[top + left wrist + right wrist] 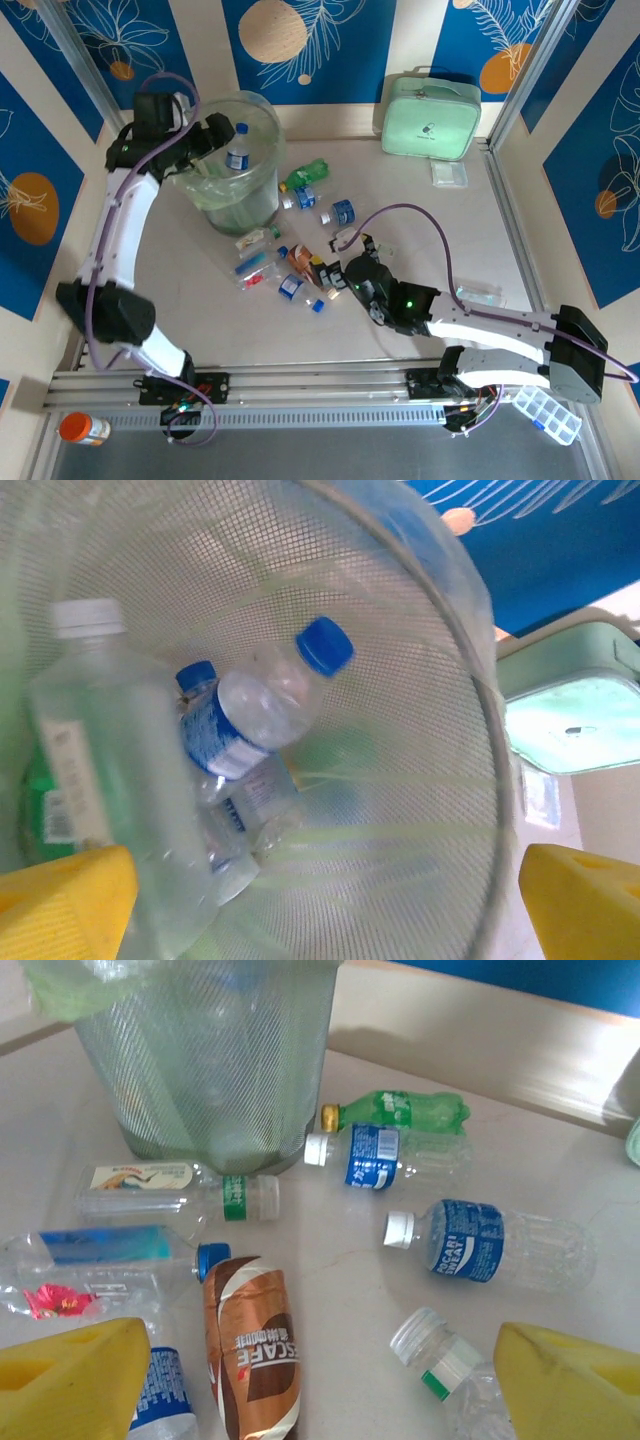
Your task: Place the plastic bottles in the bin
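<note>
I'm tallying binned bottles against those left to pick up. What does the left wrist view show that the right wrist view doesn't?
Left wrist view: inside the bin, a blue-capped bottle atop others and a white-capped bottle, with the mint green case beyond the rim. Right wrist view: bottles lying on the table, among them a green bottle, a Pocari Sweat bottle and a brown Nescafe bottle. Shared: the bin's mesh wall; yellow left fingers and right fingers, spread wide, nothing between.
</note>
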